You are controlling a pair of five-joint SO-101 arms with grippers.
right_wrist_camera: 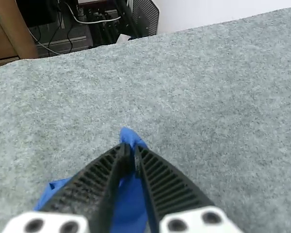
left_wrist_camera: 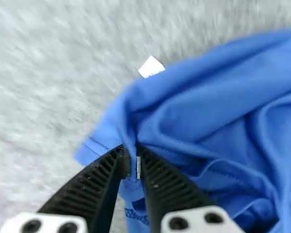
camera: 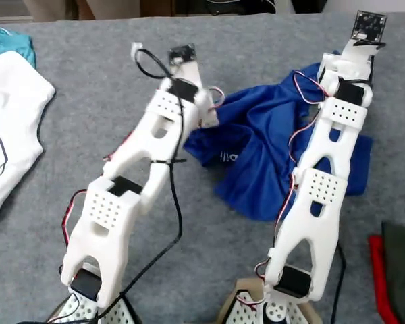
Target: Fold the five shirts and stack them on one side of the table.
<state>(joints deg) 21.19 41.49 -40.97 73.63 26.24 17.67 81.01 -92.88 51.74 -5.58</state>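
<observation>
The left gripper (left_wrist_camera: 132, 166) was clenched on a bunched fold of the blue shirt (left_wrist_camera: 223, 121), with the cloth pinched between its ribbed black fingers (left_wrist_camera: 99, 179). A small white tag (left_wrist_camera: 151, 67) stuck out from the fabric just beyond. The right gripper (right_wrist_camera: 134, 158) was likewise clamped on a tip of the same shirt, which poked out past its fingertips over the grey table (right_wrist_camera: 223, 87). In the high view the blue shirt lay crumpled between and under the two arms, around mid-table. A white shirt (camera: 10, 135) lay spread at the table's left edge, and a teal garment (camera: 10, 44) was touching it at the far corner. At the right edge lay a dark garment (camera: 401, 263) with a red strip beside it, possibly another shirt.
</observation>
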